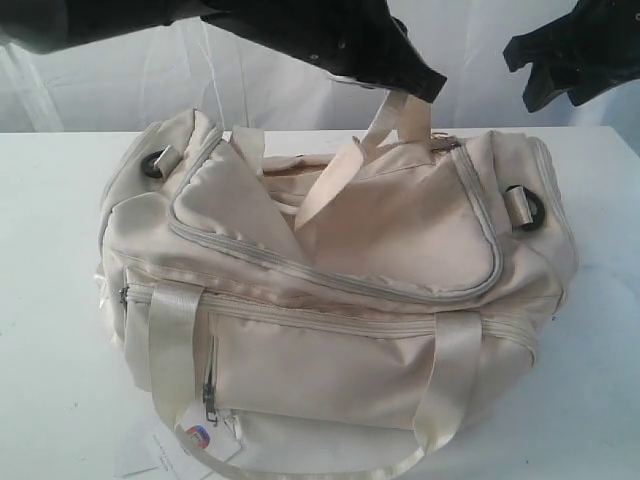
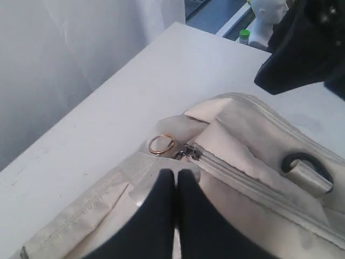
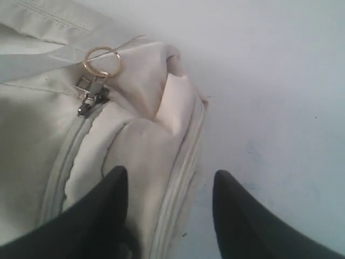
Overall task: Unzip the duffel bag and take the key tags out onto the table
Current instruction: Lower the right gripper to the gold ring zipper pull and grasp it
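— So, where's the duffel bag (image 1: 380, 350)?
— Mid-table (image 1: 50, 400), zip closed; key tags unseen. Its handle (image 1: 390, 120) seems pinched by the left fingers (image 2: 161, 205), pressed together; the right fingers (image 3: 108, 210) are spread beside the zip ring (image 3: 101, 60).
— Advice?
— Hold the handle taut, pinch the ring squarely, pull along the zip.

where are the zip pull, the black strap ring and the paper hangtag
zip pull (image 3: 89, 96): right wrist view, metal slider body
black strap ring (image 1: 536, 212): exterior view, its outer black rim
paper hangtag (image 1: 205, 440): exterior view, white card by the logo
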